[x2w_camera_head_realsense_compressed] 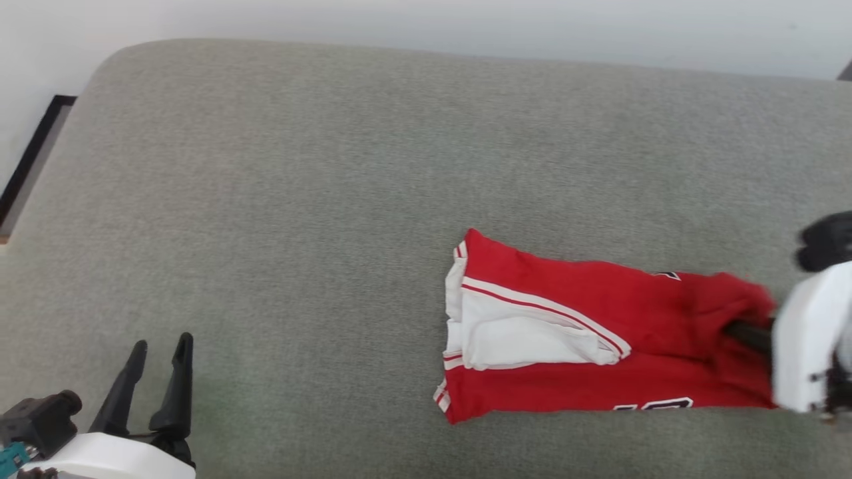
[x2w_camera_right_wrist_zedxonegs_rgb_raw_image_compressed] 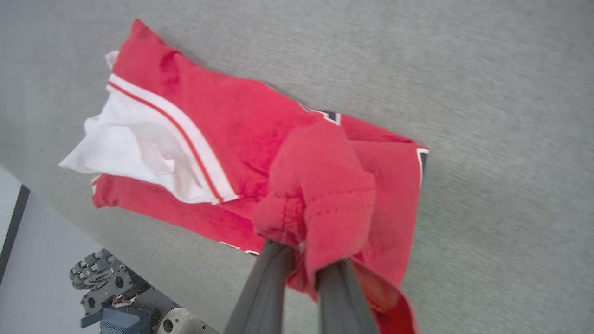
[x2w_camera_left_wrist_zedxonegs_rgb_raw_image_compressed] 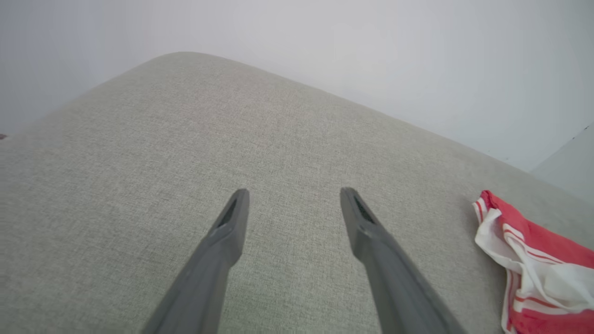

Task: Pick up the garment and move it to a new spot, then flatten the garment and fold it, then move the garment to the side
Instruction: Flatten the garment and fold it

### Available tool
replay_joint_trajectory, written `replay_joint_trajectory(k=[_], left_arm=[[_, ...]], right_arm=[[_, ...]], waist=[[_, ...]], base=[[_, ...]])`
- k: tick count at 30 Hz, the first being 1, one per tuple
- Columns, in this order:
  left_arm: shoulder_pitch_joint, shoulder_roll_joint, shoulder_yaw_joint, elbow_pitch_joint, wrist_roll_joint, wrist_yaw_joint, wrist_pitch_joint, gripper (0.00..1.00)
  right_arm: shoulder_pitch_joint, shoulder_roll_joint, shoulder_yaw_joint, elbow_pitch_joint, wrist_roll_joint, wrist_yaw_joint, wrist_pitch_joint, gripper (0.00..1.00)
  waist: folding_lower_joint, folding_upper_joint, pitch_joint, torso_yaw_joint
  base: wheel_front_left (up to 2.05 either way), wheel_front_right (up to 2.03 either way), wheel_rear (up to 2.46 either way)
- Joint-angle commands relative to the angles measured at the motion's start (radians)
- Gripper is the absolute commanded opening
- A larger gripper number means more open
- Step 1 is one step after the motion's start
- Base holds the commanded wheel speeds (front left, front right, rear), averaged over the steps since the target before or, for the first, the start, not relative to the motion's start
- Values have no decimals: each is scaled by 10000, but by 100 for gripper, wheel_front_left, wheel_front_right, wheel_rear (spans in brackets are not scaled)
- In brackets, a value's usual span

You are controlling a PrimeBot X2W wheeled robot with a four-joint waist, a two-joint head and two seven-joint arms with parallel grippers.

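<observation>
The garment (x2w_camera_head_realsense_compressed: 599,326) lies folded into a long band on the grey cushion, right of centre. It is red, with a white sleeve and striped trim on top and bits of black lettering at its edges. My right gripper (x2w_camera_head_realsense_compressed: 737,330) is shut on the garment's right end, where the red cloth (x2w_camera_right_wrist_zedxonegs_rgb_raw_image_compressed: 325,195) bunches up over the fingers and hides their tips. Its other end, with the white sleeve, rests flat on the cushion. My left gripper (x2w_camera_head_realsense_compressed: 162,342) stands open at the lower left, far from the garment (x2w_camera_left_wrist_zedxonegs_rgb_raw_image_compressed: 533,260), with nothing between its fingers (x2w_camera_left_wrist_zedxonegs_rgb_raw_image_compressed: 236,218).
The grey fabric cushion (x2w_camera_head_realsense_compressed: 333,166) spreads wide to the left of and behind the garment. Its rounded far edge meets a pale wall (x2w_camera_head_realsense_compressed: 466,26). A dark-framed strip (x2w_camera_head_realsense_compressed: 33,159) lies off the left edge. The robot's base (x2w_camera_right_wrist_zedxonegs_rgb_raw_image_compressed: 120,301) sits below the cushion's near edge.
</observation>
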Motion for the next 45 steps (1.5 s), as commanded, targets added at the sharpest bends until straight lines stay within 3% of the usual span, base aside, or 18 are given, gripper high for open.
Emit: replay_joint_trajectory(k=[1, 11, 18, 19, 21, 22, 32, 45], left_arm=[[-130, -26, -48, 15, 78, -60, 17, 100], [-533, -258, -412, 178, 130, -204, 114, 100], [-863, -469, -669, 454, 185, -365, 107, 100], [-872, -489, -695, 482, 182, -399, 101, 100], [-899, -531, -714, 542, 164, -436, 76, 100], [-915, -546, -692, 560, 155, -440, 59, 100], [-553, -607, -268, 417, 477, -566, -54, 100], [72, -864, 597, -129, 1127, -435, -58, 100]], right_arm=[[66, 186, 366, -237, 4, -5, -34, 0], [-673, 775, 2158, 234, -14, -5, -638, 0], [-1603, 1029, 3641, 1636, 88, -5, -1350, 0], [-1704, 1054, 3716, 1802, 91, -5, -1443, 11], [-1894, 1078, 3937, 2040, 122, -5, -1597, 44], [-1984, 1079, 3999, 2126, 135, -5, -1660, 100], [-2072, 767, 4053, 1616, 660, -5, -1934, 100], [-750, 528, 1970, 583, 501, -5, -3251, 100]], waist=[[0, -1, -37, 194], [0, -1, -82, 1017], [0, -1, -100, 1614], [0, -1, -102, 1661], [0, -1, -109, 1737], [0, -1, -115, 1753], [0, -1, -444, 1528], [0, -1, -1095, 821]], base=[[0, 0, 0], [0, 0, 0], [0, 0, 0], [0, 0, 0], [0, 0, 0], [0, 0, 0], [0, 0, 0], [0, 0, 0]])
